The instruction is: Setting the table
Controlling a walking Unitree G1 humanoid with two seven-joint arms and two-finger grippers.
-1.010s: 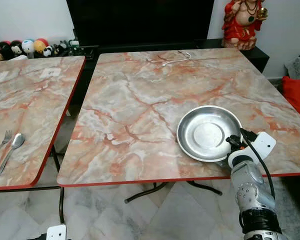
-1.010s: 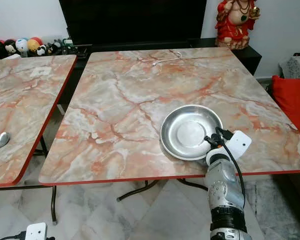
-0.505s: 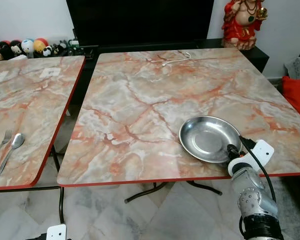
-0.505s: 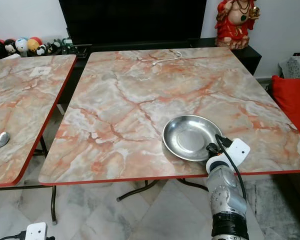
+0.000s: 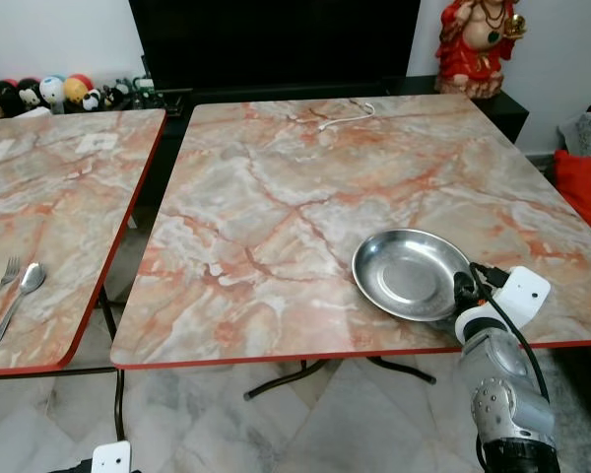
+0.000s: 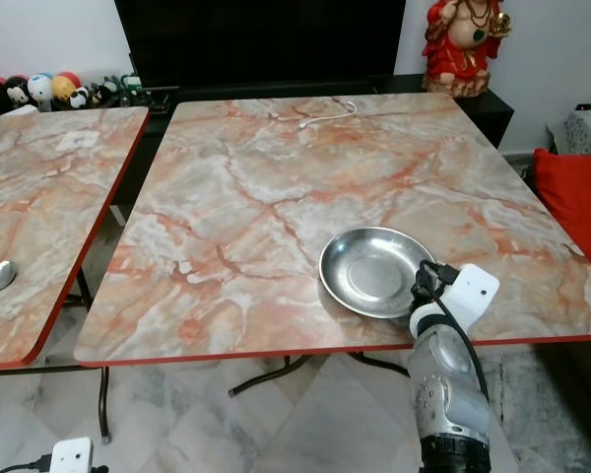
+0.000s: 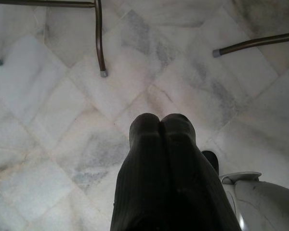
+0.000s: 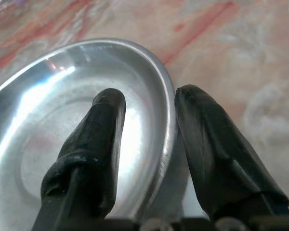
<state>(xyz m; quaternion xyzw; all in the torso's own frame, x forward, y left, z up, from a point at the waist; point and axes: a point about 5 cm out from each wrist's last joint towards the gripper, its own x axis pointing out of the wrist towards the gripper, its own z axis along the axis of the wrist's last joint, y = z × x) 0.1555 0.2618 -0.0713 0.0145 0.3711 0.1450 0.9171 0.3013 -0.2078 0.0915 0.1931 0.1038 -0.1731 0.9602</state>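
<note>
A round steel plate [image 5: 409, 274] lies flat on the marble-patterned table [image 5: 276, 197], close to its front right edge. My right gripper [image 5: 463, 292] reaches over that edge at the plate's near rim. In the right wrist view the plate [image 8: 62, 120] has its rim running between the two black fingers of the right gripper [image 8: 149, 96]. One finger is over the bowl and one is outside, with a clear gap, so the gripper is open. My left gripper [image 7: 160, 122] hangs shut over the floor, holding nothing.
A second table [image 5: 69, 197] stands to the left, with a fork [image 5: 8, 273] and a spoon [image 5: 30, 280] near its front edge. A white cable [image 5: 347, 113] lies at the far side. A red figure [image 5: 473, 44] and a red cushion [image 5: 583, 187] are on the right.
The plate was tilted up off the table a second ago and now lies flat. My right arm has drawn slightly back and to the right.
</note>
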